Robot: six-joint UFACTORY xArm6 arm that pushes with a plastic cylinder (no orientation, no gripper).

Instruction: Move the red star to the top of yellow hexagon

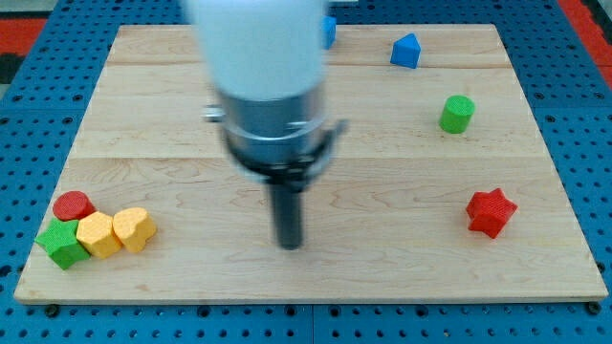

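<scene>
My tip [290, 244] is a bare rod with no fingers, holding nothing, low on the table [287, 277] near its middle. The red star [491, 211] lies well to the view's right; the yellow hexagon [98, 234] sits far left, so the push runs leftward

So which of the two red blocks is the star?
The red star block near the view's right edge, standing alone. The other, a round red block, sits in the cluster at the view's bottom left.
</scene>
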